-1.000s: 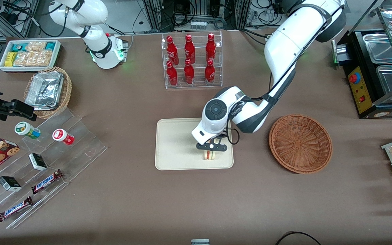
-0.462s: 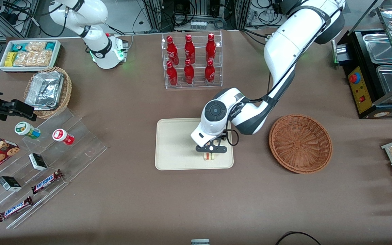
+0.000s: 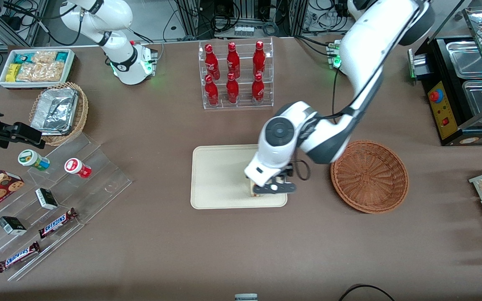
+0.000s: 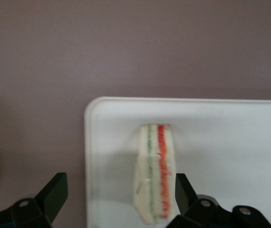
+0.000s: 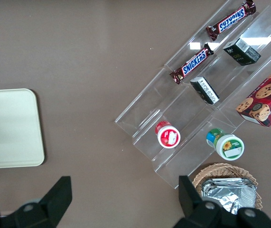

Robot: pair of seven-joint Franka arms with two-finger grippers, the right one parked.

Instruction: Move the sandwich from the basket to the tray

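The sandwich (image 4: 155, 173) stood on edge on the tray (image 4: 230, 142), toward one short side of it, its cut face turned up so that a green stripe and a red stripe ran along between two pale slabs of bread. In the front view only a sliver of it (image 3: 252, 189) showed, the rest hidden under the working arm's wrist. The gripper (image 4: 121, 202) hung well above it with the jaws spread wide, neither finger touching, so the wedge appeared to be released and resting by its own weight.

It looked light and soft: bread of that kind would likely dent under a hard squeeze, and the layers could slide on the filling if pushed along the stripe. A hold, if one were needed again, would probably be best taken across the two flat bread faces, low on the wedge and with gentle pressure. Standing on a narrow edge, it seemed easy to tip with a brush from either finger, so keeping the fingers clear would suit.

The tray lay flat on the brown bench (image 3: 241, 242), and the sandwich sat in the part of it toward the working arm's end. The basket (image 3: 369, 176) stood just beside the tray toward that same end, and it looked empty.
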